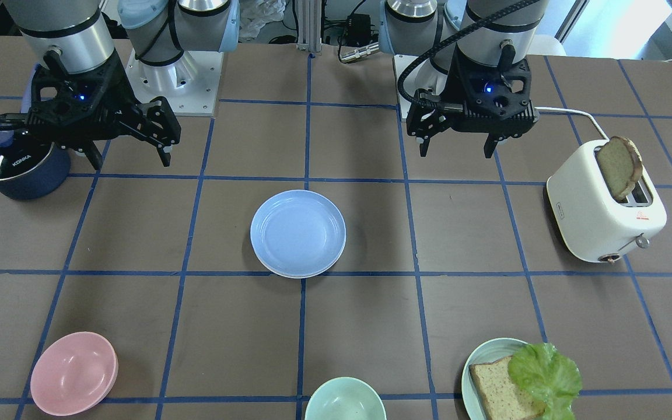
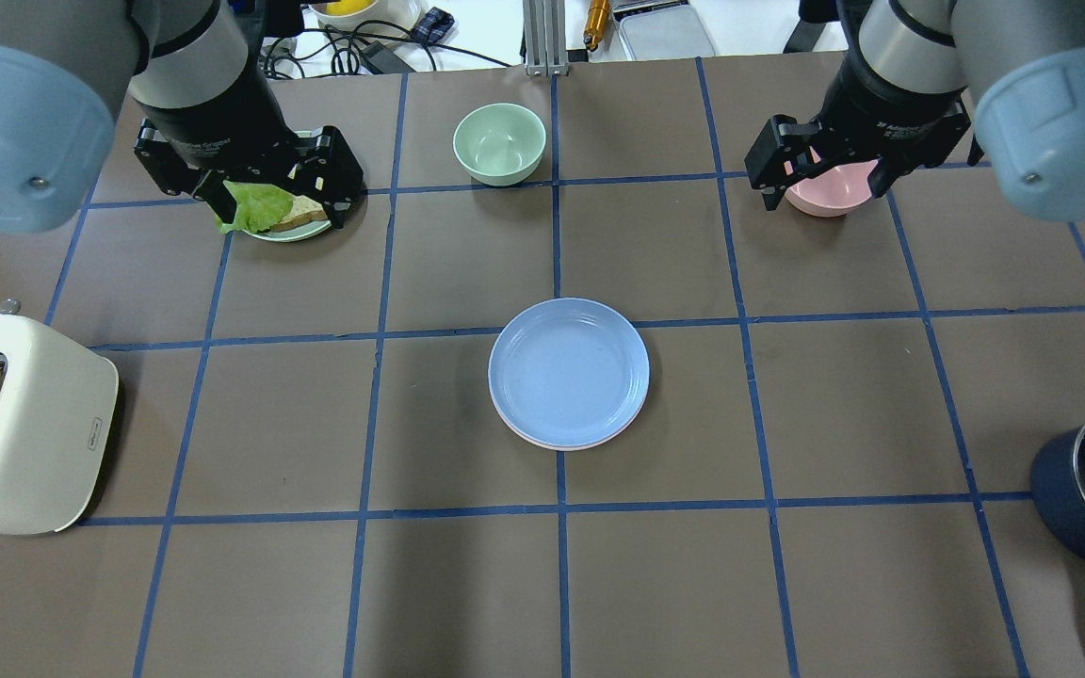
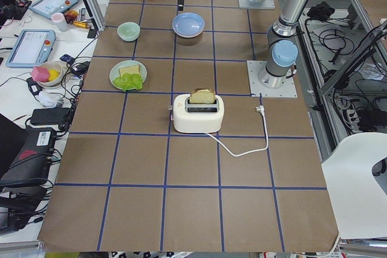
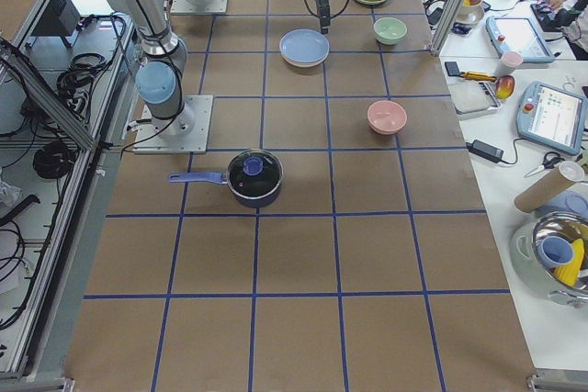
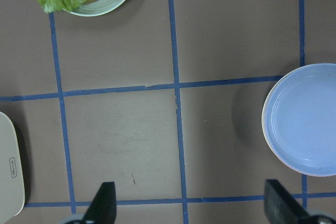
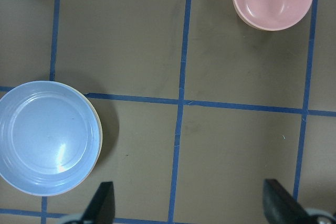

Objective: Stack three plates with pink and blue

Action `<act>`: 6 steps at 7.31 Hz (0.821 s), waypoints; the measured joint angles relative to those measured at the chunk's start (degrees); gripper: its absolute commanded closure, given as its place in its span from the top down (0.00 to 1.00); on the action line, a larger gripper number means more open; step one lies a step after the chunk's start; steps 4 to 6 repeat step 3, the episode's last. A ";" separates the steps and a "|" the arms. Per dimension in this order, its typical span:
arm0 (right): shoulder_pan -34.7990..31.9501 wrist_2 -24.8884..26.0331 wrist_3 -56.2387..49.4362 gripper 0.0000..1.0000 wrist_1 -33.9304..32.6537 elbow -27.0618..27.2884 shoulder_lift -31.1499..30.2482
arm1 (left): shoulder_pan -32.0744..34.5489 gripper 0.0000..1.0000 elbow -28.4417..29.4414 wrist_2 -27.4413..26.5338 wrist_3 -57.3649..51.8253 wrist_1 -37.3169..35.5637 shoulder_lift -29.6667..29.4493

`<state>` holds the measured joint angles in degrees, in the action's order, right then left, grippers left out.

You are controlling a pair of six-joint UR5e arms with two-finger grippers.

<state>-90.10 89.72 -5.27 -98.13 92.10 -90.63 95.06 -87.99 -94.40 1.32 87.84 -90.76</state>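
The periwinkle blue plate (image 1: 298, 232) lies on top of a stack at the table's middle, also in the overhead view (image 2: 569, 370). A pale pink rim (image 2: 552, 444) shows just under it, and a cream edge (image 6: 98, 142) shows in the right wrist view. The lower plates are otherwise hidden. My left gripper (image 1: 457, 149) is open and empty, raised above the table, apart from the stack. My right gripper (image 1: 130, 158) is also open and empty, raised on the other side. Both wrist views show the blue plate (image 5: 304, 119) off to one side of the fingers.
A pink bowl (image 1: 73, 373) and a mint bowl (image 1: 345, 399) sit at the operators' edge. A mint plate (image 1: 479, 364) holds bread and lettuce. A white toaster (image 1: 604, 216) with a bread slice stands on my left. A dark blue lidded pot (image 1: 18, 166) stands on my right.
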 measured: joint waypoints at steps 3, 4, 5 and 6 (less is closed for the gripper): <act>-0.20 -0.11 -0.36 1.00 3.58 -4.87 2.48 | 0.06 1.00 0.32 -0.02 -0.02 -1.21 0.11; -0.20 -0.11 -0.36 1.00 3.58 -4.87 2.48 | 0.06 1.00 0.32 -0.02 -0.02 -1.21 0.11; -0.20 -0.11 -0.36 1.00 3.58 -4.87 2.48 | 0.06 1.00 0.32 -0.02 -0.02 -1.21 0.11; -0.20 -0.11 -0.36 1.00 3.58 -4.87 2.48 | 0.06 1.00 0.32 -0.02 -0.02 -1.21 0.11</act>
